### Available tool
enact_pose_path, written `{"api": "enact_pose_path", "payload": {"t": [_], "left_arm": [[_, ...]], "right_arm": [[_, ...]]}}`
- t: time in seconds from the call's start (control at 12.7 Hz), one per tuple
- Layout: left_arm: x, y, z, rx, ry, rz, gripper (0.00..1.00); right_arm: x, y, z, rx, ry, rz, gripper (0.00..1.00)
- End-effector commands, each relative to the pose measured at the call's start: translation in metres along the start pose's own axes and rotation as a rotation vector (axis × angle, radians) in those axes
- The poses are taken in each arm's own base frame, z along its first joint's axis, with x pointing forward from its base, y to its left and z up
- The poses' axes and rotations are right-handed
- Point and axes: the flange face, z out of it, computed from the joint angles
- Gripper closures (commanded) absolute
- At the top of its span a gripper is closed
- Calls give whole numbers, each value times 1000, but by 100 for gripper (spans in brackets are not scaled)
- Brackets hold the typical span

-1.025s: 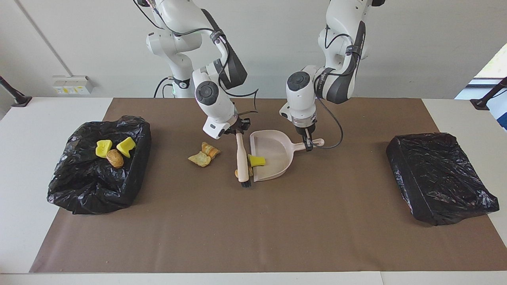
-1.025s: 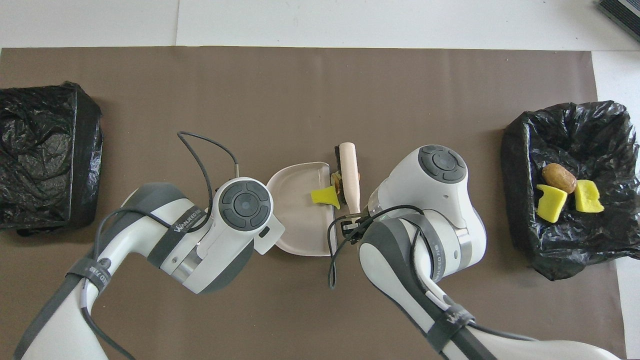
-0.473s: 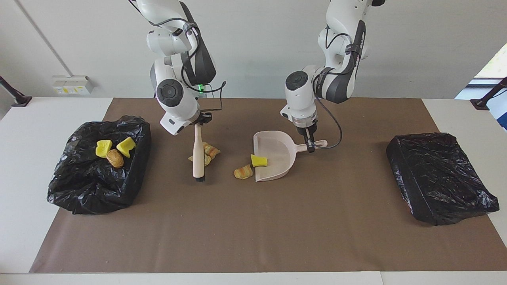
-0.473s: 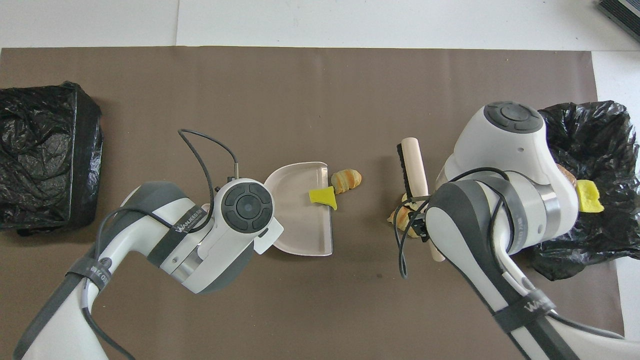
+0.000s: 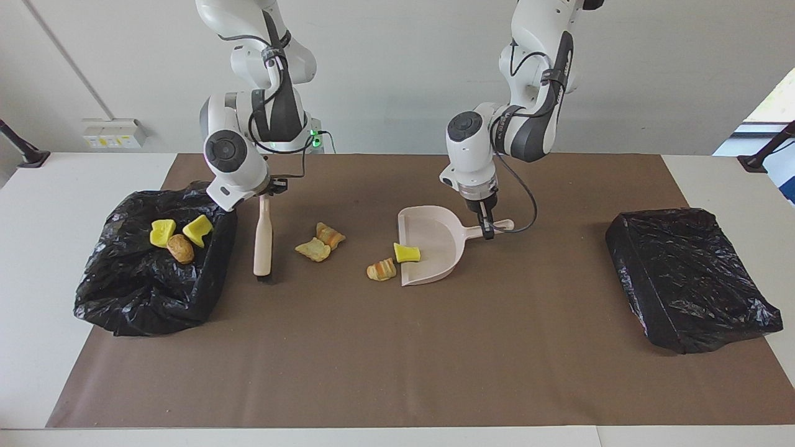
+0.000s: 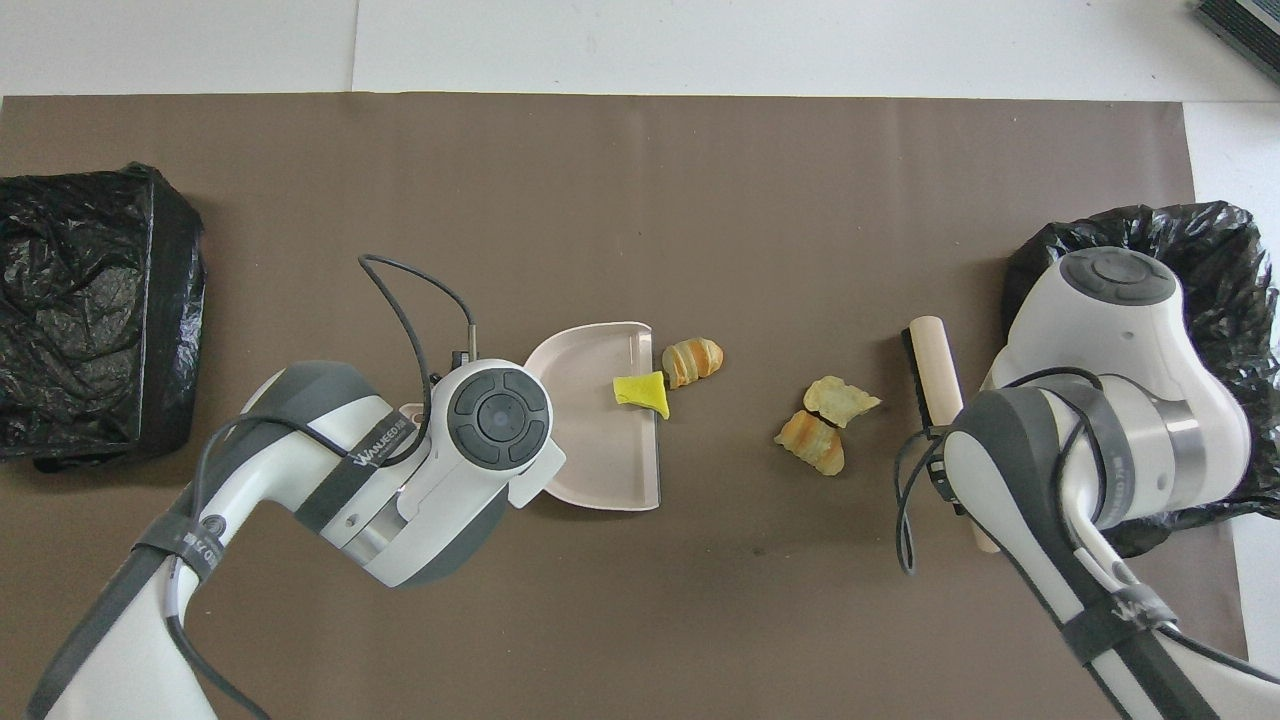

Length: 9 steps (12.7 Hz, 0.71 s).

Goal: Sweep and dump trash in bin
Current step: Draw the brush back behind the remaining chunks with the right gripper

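Two white robot arms work over a table (image 5: pixel 37 205) covered by a brown mat (image 5: pixel 397 347). The right arm bends down steeply from its base, its wrist pointing at the mat, and the right end effector (image 5: pixel 266 191) is clamped on the top of a beige hand brush (image 5: pixel 263 237), which is held roughly level above the mat, just beside an open black-lined bin (image 5: pixel 130 292) at the right arm's end of the table. The left arm also points down, and the left end effector (image 5: pixel 486 225) is closed narrowly on the handle of a pale pink dustpan (image 5: pixel 435 239) lying flat mid-table. Of the trash, one yellow wedge (image 5: pixel 406 252) sits at the dustpan's open lip, a golden-brown lump (image 5: pixel 381 270) lies on the mat just beside it, two pastry pieces (image 5: pixel 320 243) lie together between dustpan and brush, and three bits (image 5: pixel 179 238) rest in the open bin. A second black-wrapped bin (image 5: pixel 686 276) sits at the left arm's end.
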Motion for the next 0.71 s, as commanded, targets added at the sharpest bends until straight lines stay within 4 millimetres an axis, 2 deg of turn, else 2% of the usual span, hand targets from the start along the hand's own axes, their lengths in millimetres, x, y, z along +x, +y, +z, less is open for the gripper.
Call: {"api": "enact_pose_path", "payload": {"t": [0.0, 0.08, 0.16, 0.24, 0.39, 0.63], "left_arm": [[-8, 3, -3, 13, -17, -20, 100], [-9, 3, -3, 14, -17, -20, 100], [-8, 3, -2, 15, -15, -21, 100], [-8, 3, -2, 15, -15, -21, 100], [-9, 3, -1, 10, -20, -22, 100], [-12, 2, -1, 6, -23, -26, 100]], "right_arm": [[-37, -26, 30, -37, 69, -17, 100], [-43, -31, 40, -21, 97, -19, 100], [-42, -36, 41, 2, 117, -23, 100], [-43, -51, 40, 17, 128, -50, 100], [-46, -100, 45, 67, 131, -73, 100], [-50, -155, 43, 106, 190, -65, 100]]}}
